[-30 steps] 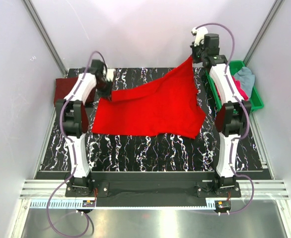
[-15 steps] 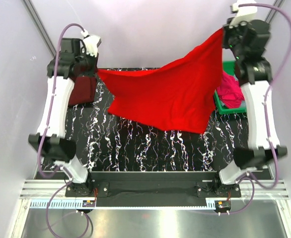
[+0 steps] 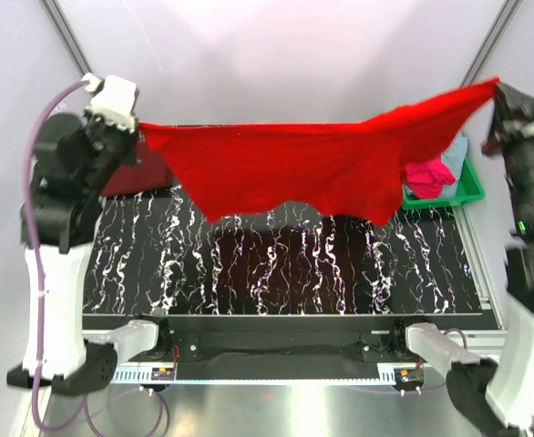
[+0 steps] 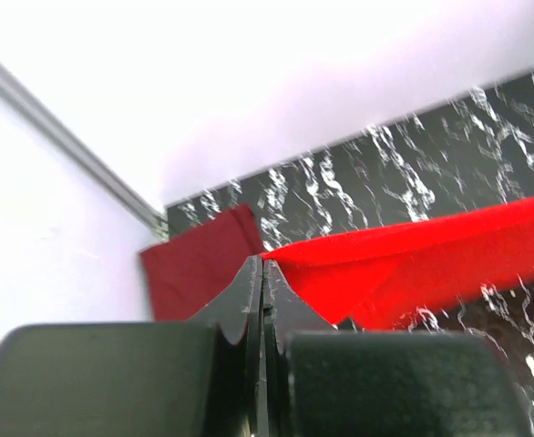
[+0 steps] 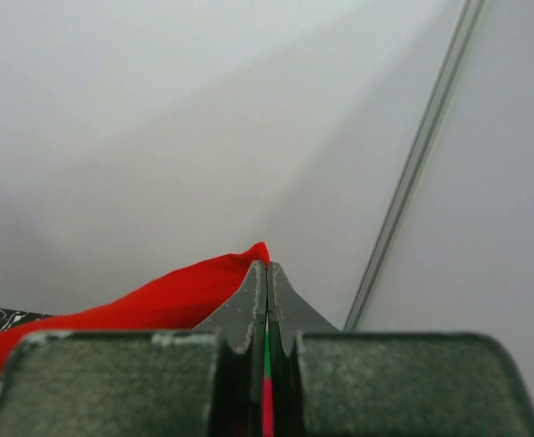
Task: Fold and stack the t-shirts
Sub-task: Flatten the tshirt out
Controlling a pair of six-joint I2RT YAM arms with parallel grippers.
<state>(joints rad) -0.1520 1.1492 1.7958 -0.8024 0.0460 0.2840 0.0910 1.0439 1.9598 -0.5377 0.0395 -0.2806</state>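
Taut red shirt [image 3: 294, 168] bars passage across the table [image 3: 276, 264].

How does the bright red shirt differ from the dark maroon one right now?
The bright red shirt hangs in the air, stretched wide between the left gripper and right gripper; the dark maroon shirt lies flat on the table, untouched. The red one is spread out; the maroon one is a compact patch. Both are plain cloth.

1. The top view looks down from above the near edge onto the whole surface [image 3: 276, 273].
2. The left wrist view sits close behind the left tool [image 4: 262, 266], facing the far left corner.
3. The right wrist view, close behind the right tool [image 5: 267, 269], faces the wall [image 5: 158, 137].
4. All three share the red t-shirt [image 3: 285, 168].
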